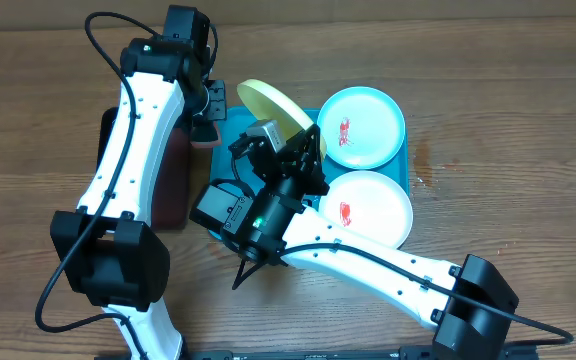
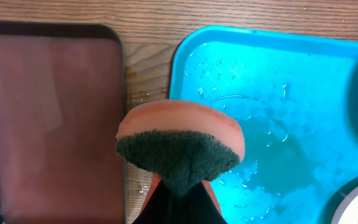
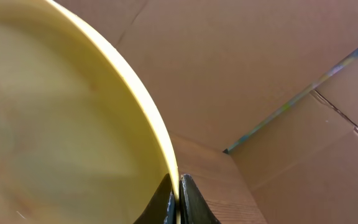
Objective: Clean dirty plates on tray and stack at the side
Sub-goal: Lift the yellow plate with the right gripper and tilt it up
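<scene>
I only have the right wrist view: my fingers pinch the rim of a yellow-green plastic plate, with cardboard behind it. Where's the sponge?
Observer: The left gripper holds the pink sponge with the dark green scrub pad above the left edge of the bright turquoise plastic tray, apart from your round yellow-green plastic plate.
Operator: What's beneath my plate?
Observer: It hangs tilted over the tray's left part, where the floor is bare and wet with droplets.
Operator: Which plates lie on the tray?
Observer: The round pale cyan plastic plate and the round white plastic plate lie on the right side, each with a red smear.
</scene>
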Robot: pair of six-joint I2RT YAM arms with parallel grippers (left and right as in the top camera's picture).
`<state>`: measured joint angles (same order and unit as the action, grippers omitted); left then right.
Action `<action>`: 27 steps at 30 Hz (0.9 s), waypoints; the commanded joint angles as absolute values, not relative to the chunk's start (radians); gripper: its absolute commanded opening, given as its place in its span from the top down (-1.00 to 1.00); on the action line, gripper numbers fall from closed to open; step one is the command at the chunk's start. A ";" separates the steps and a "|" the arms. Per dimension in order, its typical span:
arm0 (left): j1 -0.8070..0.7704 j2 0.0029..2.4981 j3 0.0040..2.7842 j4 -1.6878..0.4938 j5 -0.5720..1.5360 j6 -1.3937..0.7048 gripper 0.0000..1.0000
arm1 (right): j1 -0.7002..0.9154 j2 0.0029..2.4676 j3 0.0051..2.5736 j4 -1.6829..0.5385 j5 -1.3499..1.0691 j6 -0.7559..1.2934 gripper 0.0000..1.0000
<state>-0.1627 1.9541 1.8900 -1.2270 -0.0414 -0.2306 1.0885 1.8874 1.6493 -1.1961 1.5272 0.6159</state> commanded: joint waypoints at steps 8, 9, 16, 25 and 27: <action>-0.159 1.951 1.886 -1.229 -0.033 -0.240 0.92 | 1.066 1.847 1.677 -1.192 1.431 0.627 0.93; -0.159 1.951 1.886 -1.229 -0.033 -0.240 0.91 | 1.052 1.848 1.676 -1.192 1.360 0.633 0.93; -0.159 1.951 1.886 -1.230 -0.033 -0.240 0.91 | 0.877 1.848 1.675 -1.185 0.811 0.655 0.93; -0.159 1.951 1.886 -1.230 -0.025 -0.241 0.91 | 0.515 1.848 1.675 -1.061 -0.062 0.348 0.92; -0.159 1.951 1.886 -1.230 -0.021 -0.241 0.92 | 0.422 1.848 1.675 -1.057 -0.209 0.322 0.93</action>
<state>-0.1627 1.9541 1.8900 -1.2308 -0.0376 -0.2306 0.5114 1.8874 1.6493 -1.0637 0.1650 0.4259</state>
